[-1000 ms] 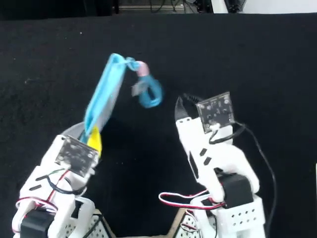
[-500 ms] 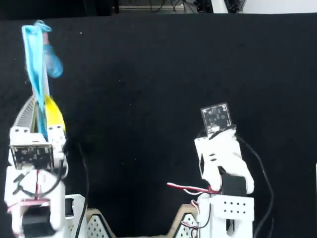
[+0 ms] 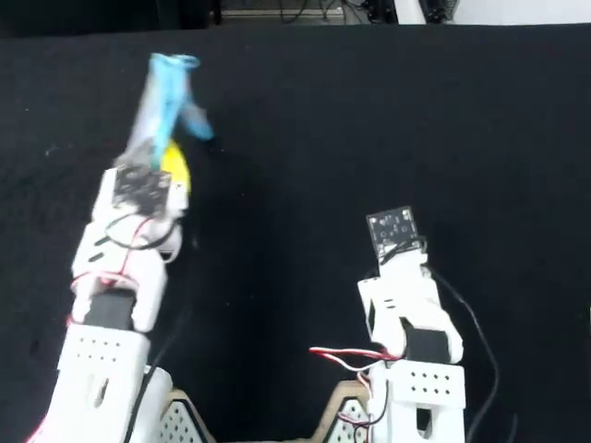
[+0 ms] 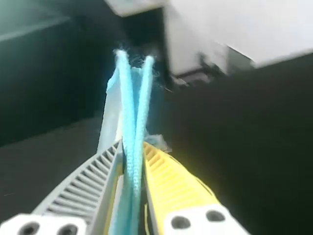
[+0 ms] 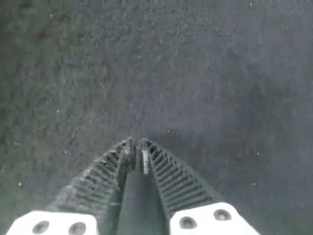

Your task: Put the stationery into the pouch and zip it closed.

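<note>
The left arm has swung the blue pouch (image 3: 167,90) in from the table's left edge toward the middle. High view: the pouch sticks out edge-on over the black table (image 3: 434,120), pinched in the left gripper (image 3: 166,155). The right arm (image 3: 406,305) sits folded near its base. Left wrist view: the grey and yellow fingers (image 4: 171,181) clamp the pouch's blue edge. Right wrist view: the right gripper (image 5: 136,148) is clenched on nothing, above the cloth.

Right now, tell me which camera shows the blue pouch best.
The high view: the pouch shows along its length, standing out past the arm. The left wrist view shows it edge-on, clamped in the left tool. The right wrist view faces the black table past the shut right tool.
</note>
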